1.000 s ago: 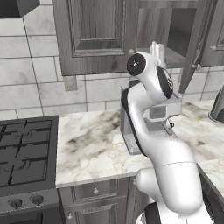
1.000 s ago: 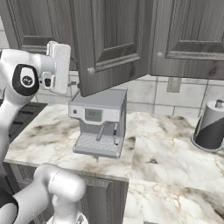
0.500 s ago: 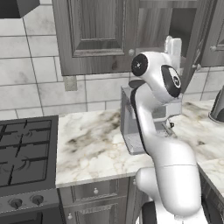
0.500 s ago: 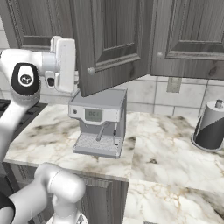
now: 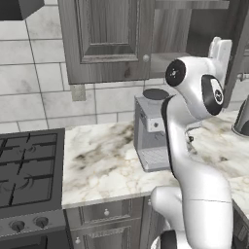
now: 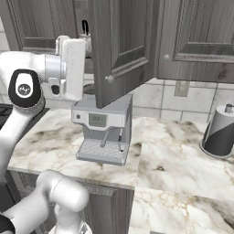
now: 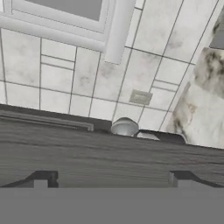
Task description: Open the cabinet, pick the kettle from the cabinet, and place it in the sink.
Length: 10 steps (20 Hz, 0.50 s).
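Marbled stone countertop (image 6: 178, 155) runs under a wall of pale tiles, and we see our white arm reaching up toward the cabinet (image 6: 123, 45) of dark grained wood above it. One cabinet door (image 6: 119, 50) stands swung out toward us, its small round knob (image 6: 109, 78) at the lower edge, while the neighbouring door to the right is closed. Our hand sits high by the open compartment, just left of that swung door in the right base view. Behind the hand, inside the opening, a thin black arched handle of the kettle (image 6: 85, 28) pokes up; the body of the kettle is hidden by the hand. From the hand view we look across a dark wooden edge with a metal knob (image 7: 124, 127) just beyond it, and our gripper (image 7: 111, 179) has its two fingertips spread wide apart at the bottom with nothing between them. Below the cabinet a boxy grey coffee machine (image 6: 103, 130) stands on the counter, and a dark-and-silver cylindrical canister (image 6: 219, 132) rests well to its right. In the left base view a black stove (image 5: 29, 168) adjoins the counter's left end.
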{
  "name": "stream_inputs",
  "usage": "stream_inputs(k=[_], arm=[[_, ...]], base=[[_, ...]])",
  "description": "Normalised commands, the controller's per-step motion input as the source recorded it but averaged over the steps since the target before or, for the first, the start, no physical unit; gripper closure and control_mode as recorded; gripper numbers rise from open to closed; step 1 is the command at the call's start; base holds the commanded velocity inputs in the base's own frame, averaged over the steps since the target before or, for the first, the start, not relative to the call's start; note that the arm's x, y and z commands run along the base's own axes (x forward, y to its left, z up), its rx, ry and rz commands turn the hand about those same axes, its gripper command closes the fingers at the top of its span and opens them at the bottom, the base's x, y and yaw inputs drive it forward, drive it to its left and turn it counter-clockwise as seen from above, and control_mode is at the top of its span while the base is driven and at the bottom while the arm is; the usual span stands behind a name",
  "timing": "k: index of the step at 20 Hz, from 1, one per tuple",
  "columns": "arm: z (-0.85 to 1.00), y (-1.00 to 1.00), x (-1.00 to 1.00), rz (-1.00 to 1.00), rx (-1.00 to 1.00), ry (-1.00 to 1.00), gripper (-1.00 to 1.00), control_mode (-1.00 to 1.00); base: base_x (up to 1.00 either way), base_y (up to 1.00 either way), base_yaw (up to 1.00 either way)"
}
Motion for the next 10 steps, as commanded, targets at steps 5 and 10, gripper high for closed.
stream_inputs(k=[5, 10], arm=[[-0.04, -0.48, -0.20, -0.19, 0.07, -0.04, -1.00, -1.00], [-0.06, -0.61, 0.00, -0.22, 0.01, 0.02, -1.00, -1.00]], base=[[0.00, 0.00, 0.00], [0.00, 0.00, 0.00]])
